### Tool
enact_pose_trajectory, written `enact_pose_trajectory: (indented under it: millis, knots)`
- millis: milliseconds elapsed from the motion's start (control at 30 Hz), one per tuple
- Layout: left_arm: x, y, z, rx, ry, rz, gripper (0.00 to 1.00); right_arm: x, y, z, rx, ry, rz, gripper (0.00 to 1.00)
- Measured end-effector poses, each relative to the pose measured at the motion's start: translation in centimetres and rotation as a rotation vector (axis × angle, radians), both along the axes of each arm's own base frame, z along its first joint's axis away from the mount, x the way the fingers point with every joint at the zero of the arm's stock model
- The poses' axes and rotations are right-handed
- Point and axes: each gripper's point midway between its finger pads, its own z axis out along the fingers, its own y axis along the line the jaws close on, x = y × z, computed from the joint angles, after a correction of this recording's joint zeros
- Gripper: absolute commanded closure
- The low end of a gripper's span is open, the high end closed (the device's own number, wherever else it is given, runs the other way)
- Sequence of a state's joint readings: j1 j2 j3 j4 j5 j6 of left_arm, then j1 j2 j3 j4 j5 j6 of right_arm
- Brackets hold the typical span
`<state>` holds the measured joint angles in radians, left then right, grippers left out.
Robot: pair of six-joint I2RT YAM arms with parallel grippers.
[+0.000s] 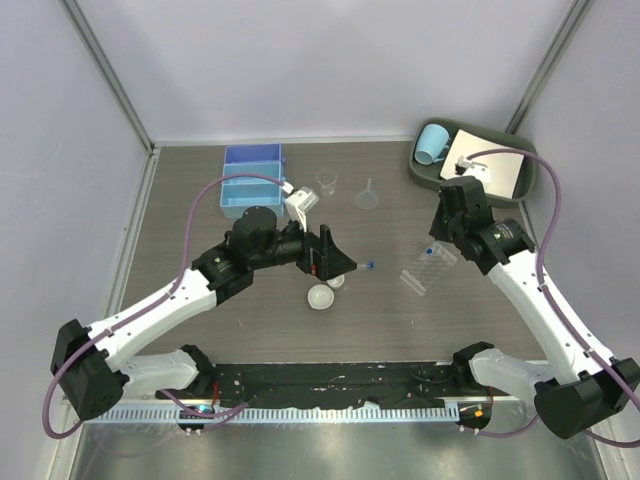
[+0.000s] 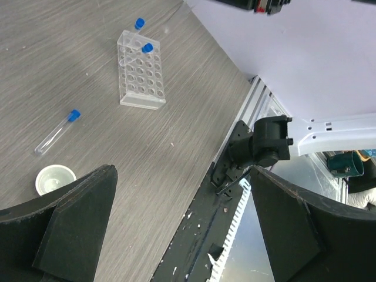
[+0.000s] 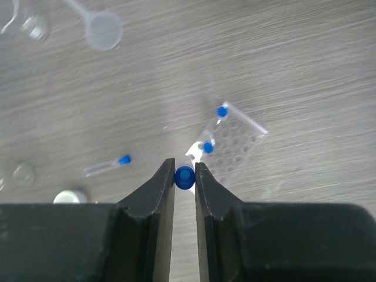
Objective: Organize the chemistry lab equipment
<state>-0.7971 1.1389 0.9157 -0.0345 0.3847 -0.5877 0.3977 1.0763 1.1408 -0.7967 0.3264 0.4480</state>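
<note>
Blue-capped tube [image 3: 185, 177] pinched in the right gripper [image 3: 185, 169], near the clear tube rack [image 3: 235, 147].
Only the cap seen, body hidden under the fingers. Left gripper [image 2: 182, 176] spread wide, holding nothing. White dish [image 2: 54, 179] partly cut off behind one finger. Beaker [image 1: 326, 183] and funnel [image 1: 368, 197] faint, hard to make out.

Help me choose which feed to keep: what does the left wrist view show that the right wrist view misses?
Only left wrist: the open left pincer, the table-edge rail. Only right wrist: the funnel, a beaker, the right pincer shut on a blue-capped tube. Both: the tube rack, a loose tube, a white dish.
</note>
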Motion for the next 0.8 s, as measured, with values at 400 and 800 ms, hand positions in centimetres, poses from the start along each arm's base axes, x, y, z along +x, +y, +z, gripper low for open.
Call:
enact_pose_trajectory:
  millis: [400, 800]
  knots:
    - [0.1, -0.1, -1.3, 0.022, 0.026, 0.0, 0.0, 1.0, -4.9, -2.5, -0.101, -0.028, -0.241, 0.99]
    - [0.1, -0.1, -1.9, 0.024, 0.027, 0.0, 0.0, 1.2, -5.4, -6.4, -0.116, -0.021, -0.277, 0.99]
